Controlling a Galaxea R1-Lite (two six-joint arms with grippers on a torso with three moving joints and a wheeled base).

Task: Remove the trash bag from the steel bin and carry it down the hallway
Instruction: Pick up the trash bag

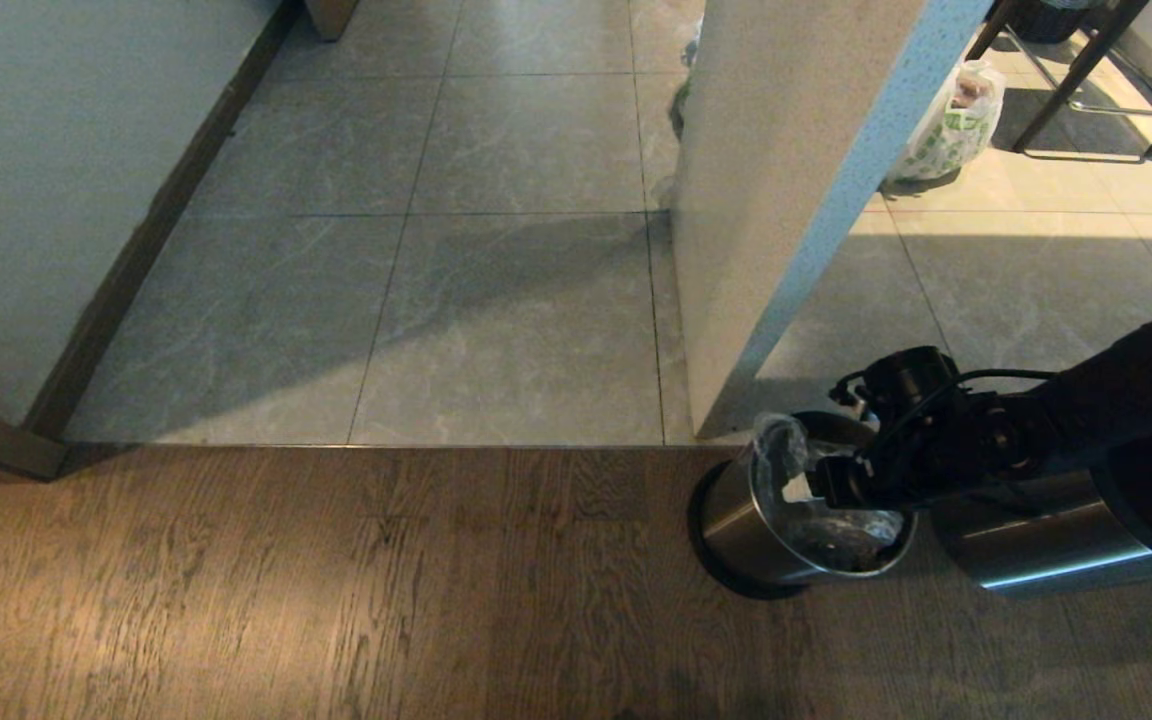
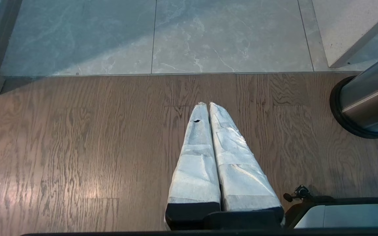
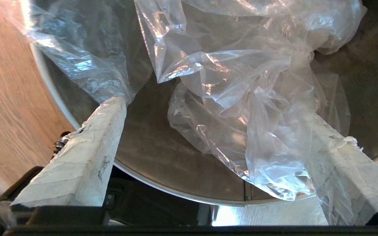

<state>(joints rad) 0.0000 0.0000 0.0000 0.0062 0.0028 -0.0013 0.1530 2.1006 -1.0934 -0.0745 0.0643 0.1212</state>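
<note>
right gripper (image 3: 215, 131) in steel bin (image 1: 751, 530) mouth | jaws spread, seemingly straddling trash bag (image 3: 241, 98)

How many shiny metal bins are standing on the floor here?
2: the steel bin holding the trash bag by the wall corner, and a second metal bin right of it, half hidden under the robot's arm.

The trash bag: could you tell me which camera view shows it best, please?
The right wrist view: the trash bag fills it, crinkled inside the steel bin. The head view shows only a small bunch; the left wrist view shows none.
</note>
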